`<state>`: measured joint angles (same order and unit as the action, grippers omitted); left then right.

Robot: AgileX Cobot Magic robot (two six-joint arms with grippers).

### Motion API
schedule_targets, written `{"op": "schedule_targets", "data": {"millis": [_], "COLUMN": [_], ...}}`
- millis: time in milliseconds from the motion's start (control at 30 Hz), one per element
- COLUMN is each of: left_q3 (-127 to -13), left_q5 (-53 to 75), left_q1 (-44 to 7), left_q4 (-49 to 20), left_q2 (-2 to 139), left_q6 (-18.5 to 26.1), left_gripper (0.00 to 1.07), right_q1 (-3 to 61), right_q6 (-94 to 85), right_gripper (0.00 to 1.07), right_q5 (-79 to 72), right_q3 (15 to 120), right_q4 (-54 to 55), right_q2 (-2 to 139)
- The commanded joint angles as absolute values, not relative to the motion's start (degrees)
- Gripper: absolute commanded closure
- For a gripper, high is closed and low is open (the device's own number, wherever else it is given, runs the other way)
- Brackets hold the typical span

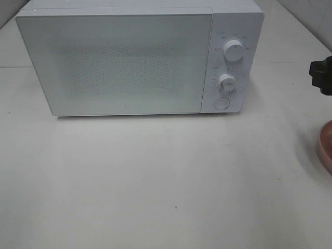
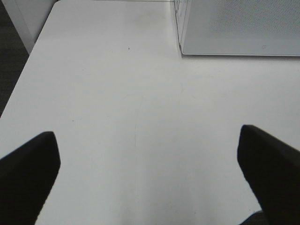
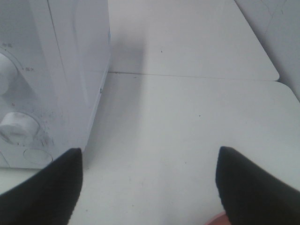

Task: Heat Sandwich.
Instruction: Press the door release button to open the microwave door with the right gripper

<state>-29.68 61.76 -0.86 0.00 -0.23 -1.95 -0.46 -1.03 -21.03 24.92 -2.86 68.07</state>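
Note:
The white microwave [image 1: 114,62] stands at the back of the table with its door shut. The sandwich is out of view in every frame. My left gripper [image 2: 150,178] is open over bare table, nothing between its dark fingers [image 2: 28,173], and the microwave's front corner [image 2: 239,28] lies ahead of it. My right gripper [image 3: 150,187] is open and empty too, beside the microwave's control panel [image 3: 18,126]. A black part of the right arm [image 1: 321,75] shows at the right edge of the high view.
Two knobs [image 1: 233,50] [image 1: 227,82] and a round button [image 1: 222,102] sit on the microwave's right side. The rim of a pink plate [image 1: 327,145] shows at the right edge, and a sliver of the pink plate [image 3: 218,219] lies under the right gripper. The table's left edge [image 2: 18,75] is close to the left gripper.

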Motion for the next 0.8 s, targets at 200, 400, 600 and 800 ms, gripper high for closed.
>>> {"op": "schedule_targets", "data": {"millis": [200,400,600,800], "left_q3": [-29.68,-29.68,-29.68,-29.68], "left_q5": [61.42,61.42,61.42,61.42], "left_q1": [-0.63,-0.63,-0.63,-0.63], "left_q4": [-0.34,-0.34,-0.34,-0.34], "left_q2": [-1.55,-1.55,-1.55,-1.55], "left_q6": [-1.89,-1.89,-1.89,-1.89], "left_gripper": [0.09,0.09,0.09,0.09], "right_q1": [1.2,9.05,16.67,22.06], "right_q6": [-1.26,-7.62,-13.18,-16.33], "right_gripper": [0.32,0.32,0.32,0.32], "right_q5": [-39.02,-44.75,-51.05,-55.23], "right_q3": [18.22,14.95,13.06,12.78], "right_q4": [6.42,13.01,19.82,24.52], "right_q2": [70.13,70.13,73.45,79.18]}}
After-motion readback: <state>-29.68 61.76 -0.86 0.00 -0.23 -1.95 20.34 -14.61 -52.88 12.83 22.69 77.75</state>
